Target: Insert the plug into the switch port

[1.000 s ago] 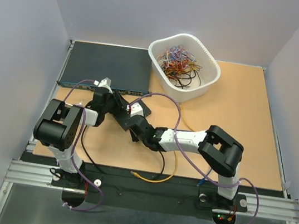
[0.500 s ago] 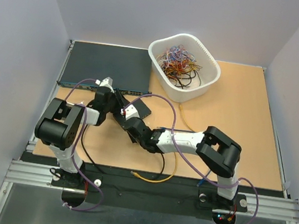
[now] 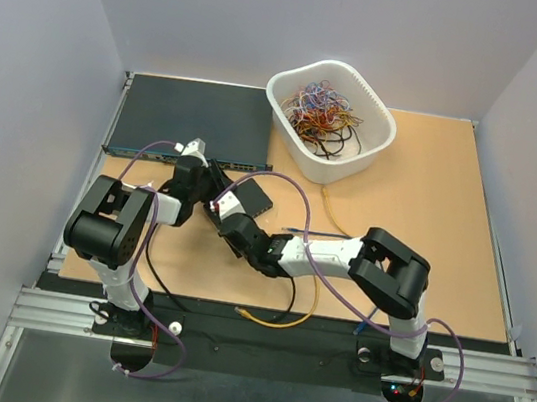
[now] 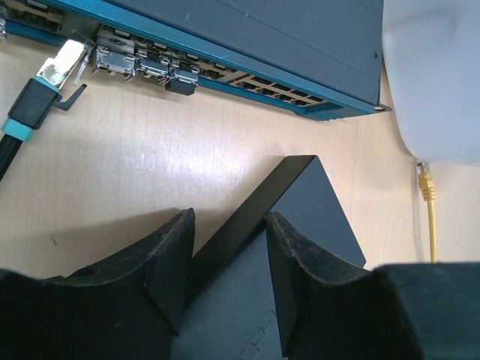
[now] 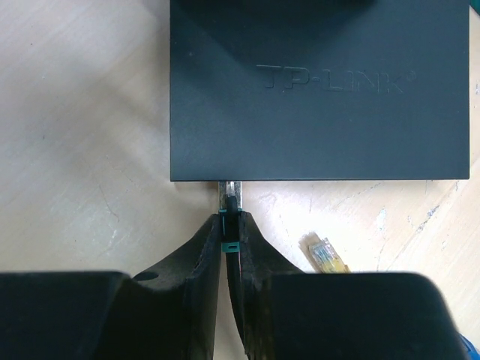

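In the right wrist view the small flat black box [image 5: 322,112] lies flat, with its near edge facing my right gripper [image 5: 229,217]. That gripper is shut on the plug [image 5: 229,192], a metal-tipped connector on a black cable with a teal boot. The plug's tip meets the box's near edge at the left end. The switch port is hidden under that edge. In the left wrist view my left gripper [image 4: 230,219] is half open around a corner of the box [image 4: 315,217]. From above, both grippers [image 3: 212,185] [image 3: 229,217] meet at the box [image 3: 257,197].
A wide dark grey unit [image 3: 194,121] with a teal front strip sits at the back left, with another teal-booted plug [image 4: 54,73] lying before it. A white bin [image 3: 329,119] of tangled wires stands behind. A loose yellow plug [image 5: 324,253] and yellow cable [image 3: 276,320] lie nearby.
My right arm has only shifted a little, holding the plug at the box's edge. The left gripper has stayed half open around the box.
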Robot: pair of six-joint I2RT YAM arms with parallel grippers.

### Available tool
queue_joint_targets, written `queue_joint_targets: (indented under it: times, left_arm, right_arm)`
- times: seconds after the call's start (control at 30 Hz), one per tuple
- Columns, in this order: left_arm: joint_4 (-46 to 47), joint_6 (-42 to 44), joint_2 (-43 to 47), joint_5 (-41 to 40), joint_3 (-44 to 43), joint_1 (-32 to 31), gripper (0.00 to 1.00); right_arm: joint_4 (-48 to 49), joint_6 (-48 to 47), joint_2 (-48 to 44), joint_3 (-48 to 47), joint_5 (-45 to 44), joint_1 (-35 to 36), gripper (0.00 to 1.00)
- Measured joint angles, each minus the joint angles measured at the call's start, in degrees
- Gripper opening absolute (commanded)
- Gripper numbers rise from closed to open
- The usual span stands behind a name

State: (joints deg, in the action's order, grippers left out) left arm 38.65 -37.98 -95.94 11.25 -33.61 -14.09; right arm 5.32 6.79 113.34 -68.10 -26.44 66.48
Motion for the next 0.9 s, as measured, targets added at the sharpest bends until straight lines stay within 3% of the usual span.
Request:
queue_joint_targets:
  times: [0.4,0.8,0.9]
  left_arm:
    - [5.92,-0.28,0.20,-0.79,3.87,-1.99,0.53]
    - [12.83,-1.16,4.72,-5.81,9.53,-5.75,0.52]
    - [13.27,-3.21,6.10,-3.54,10.73,-7.17,0.52]
  right_arm:
    - [8.57,-3.28,-3.08,7.93,-0.28,0.46,0.00]
    - [10.25,-5.68,-3.39,8.68,2.91,-0.50,0.00]
    - [13.27,-7.17,-3.21,8.70,3.85,-0.76,0.00]
